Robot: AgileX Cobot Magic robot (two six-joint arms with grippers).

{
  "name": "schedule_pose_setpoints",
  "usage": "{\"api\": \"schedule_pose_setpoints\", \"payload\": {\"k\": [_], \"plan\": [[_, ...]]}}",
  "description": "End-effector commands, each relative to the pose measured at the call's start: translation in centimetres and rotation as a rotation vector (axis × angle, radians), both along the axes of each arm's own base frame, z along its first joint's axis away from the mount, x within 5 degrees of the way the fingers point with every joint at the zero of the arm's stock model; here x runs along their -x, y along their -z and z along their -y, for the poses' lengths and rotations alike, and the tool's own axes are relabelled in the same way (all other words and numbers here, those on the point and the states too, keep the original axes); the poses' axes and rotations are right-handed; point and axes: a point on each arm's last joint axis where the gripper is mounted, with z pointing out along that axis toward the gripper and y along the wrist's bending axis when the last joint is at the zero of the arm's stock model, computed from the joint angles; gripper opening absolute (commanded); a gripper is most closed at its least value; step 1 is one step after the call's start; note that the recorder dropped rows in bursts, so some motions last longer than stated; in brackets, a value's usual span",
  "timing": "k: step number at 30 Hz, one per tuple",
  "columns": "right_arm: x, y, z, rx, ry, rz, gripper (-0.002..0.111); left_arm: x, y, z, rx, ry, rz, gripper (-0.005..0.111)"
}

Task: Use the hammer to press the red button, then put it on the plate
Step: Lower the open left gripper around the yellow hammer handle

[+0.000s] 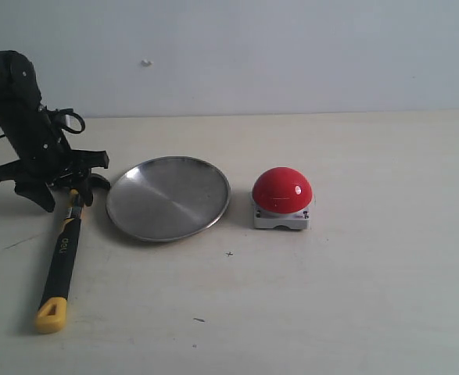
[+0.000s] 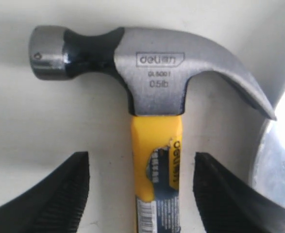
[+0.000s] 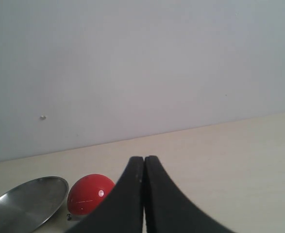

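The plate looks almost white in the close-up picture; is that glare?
Probably glare: in the left wrist view the plate washes out near white beside the hammer; in the exterior view it shows a soft grey sheen, and the red button carries one small highlight.

Hammer (image 1: 63,250): grey head, yellow neck, black handle, yellow end. Button (image 1: 282,190) red, grey base. Plate (image 1: 168,199) silver.

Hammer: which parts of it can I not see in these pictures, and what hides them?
- Exterior view: the hammer head is mostly covered by the left claw.
- Left wrist view: the handle is cut off by the picture edge, so its far end is not shown.
- Right wrist view: all but a tip of the hammer head is outside the picture.
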Motion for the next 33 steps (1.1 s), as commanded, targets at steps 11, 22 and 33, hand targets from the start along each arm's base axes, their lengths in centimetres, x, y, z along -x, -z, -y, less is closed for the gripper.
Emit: {"api": "schedule_pose_setpoints", "payload": {"k": [11, 22, 33], "plan": [[0.03, 0.1, 0.04, 0.008, 0.006, 0.002, 0.0, -0.17, -0.26, 0.3, -0.005, 0.021, 0.024, 0.061], [0.03, 0.1, 0.04, 0.008, 0.006, 0.002, 0.0, -0.31, -0.26, 0.18, -0.021, 0.047, 0.041, 0.061], [0.03, 0.1, 0.04, 0.008, 0.006, 0.002, 0.0, -0.31, -0.26, 0.16, -0.022, 0.048, 0.042, 0.061]]}}
